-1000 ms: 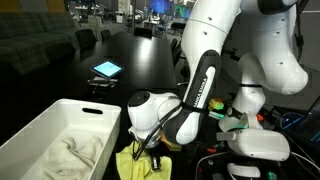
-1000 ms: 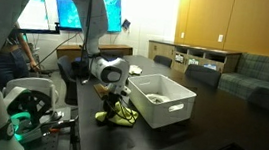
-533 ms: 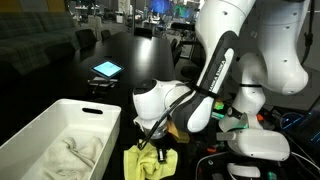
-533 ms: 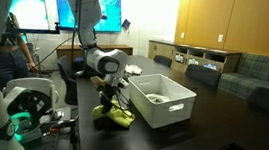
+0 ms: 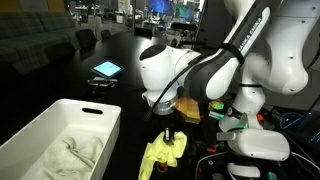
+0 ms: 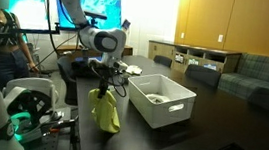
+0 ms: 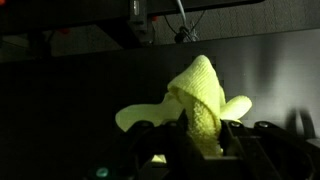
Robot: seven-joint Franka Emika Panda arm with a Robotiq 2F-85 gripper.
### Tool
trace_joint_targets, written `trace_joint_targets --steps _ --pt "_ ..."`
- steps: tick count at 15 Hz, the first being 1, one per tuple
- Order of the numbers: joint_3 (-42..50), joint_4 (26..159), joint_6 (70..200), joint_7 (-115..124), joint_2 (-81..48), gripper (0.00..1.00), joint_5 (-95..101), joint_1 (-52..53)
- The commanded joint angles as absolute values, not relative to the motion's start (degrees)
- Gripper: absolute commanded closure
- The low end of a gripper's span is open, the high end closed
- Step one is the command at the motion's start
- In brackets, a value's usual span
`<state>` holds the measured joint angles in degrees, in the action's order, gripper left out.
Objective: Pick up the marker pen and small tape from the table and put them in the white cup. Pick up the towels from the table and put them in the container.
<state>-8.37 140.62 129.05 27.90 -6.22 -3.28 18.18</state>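
The end effector is clamped on the yellow towel, which hangs lengthwise beneath it, with the white container just beside and lower.

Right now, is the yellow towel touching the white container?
Apart. In an exterior view the gripper, jaws shut, holds the yellow towel up; dark table shows between it and the white container.
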Motion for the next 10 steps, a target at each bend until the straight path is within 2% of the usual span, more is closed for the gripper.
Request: trace_joint_targets --steps 1,10 --pt "-9.5 143.2 125.5 34.0 2.6 0.88 -4.5 16.3" --pt "-11.9 145.6 127.3 43.7 9.8 0.88 -3.6 13.5"
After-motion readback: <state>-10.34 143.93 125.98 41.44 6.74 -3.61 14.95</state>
